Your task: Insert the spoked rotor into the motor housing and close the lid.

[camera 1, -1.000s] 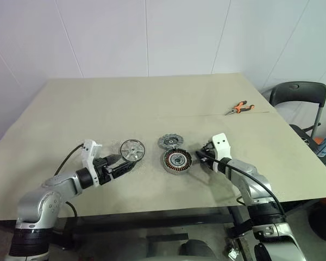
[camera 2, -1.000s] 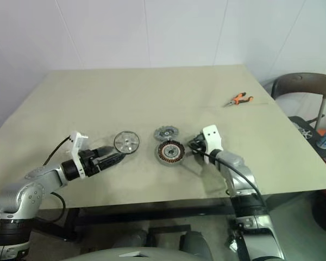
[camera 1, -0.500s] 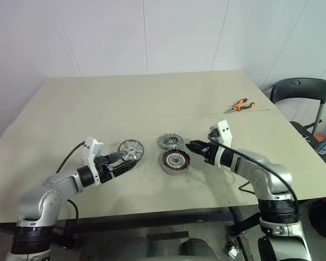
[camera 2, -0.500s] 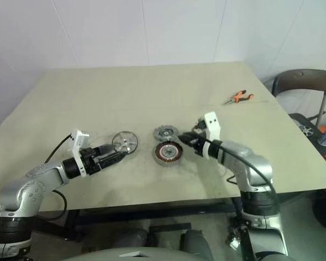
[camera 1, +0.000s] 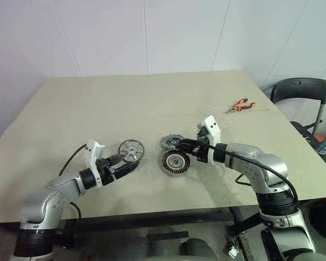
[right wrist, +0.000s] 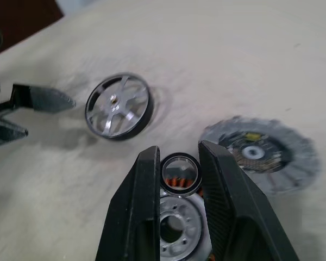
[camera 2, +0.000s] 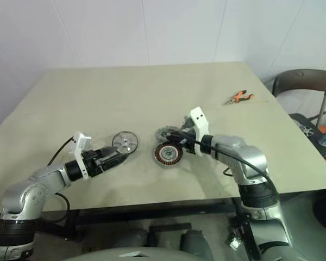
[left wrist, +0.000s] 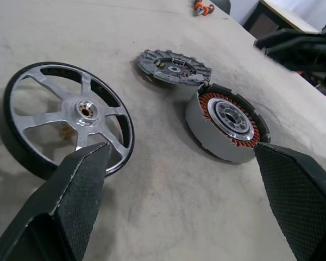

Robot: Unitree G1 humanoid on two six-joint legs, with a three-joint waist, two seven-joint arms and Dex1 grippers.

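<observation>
Since a second ago the right gripper (right wrist: 176, 179) has risen from beside the motor housing (camera 1: 175, 162) to just above it, fingers pinching a small dark ring (right wrist: 180, 174). Left of the housing lies the spoked rotor (camera 1: 131, 149), with the wide-open left gripper (camera 1: 129, 167) beside it; the lid (camera 1: 170, 142) sits just behind the housing
</observation>
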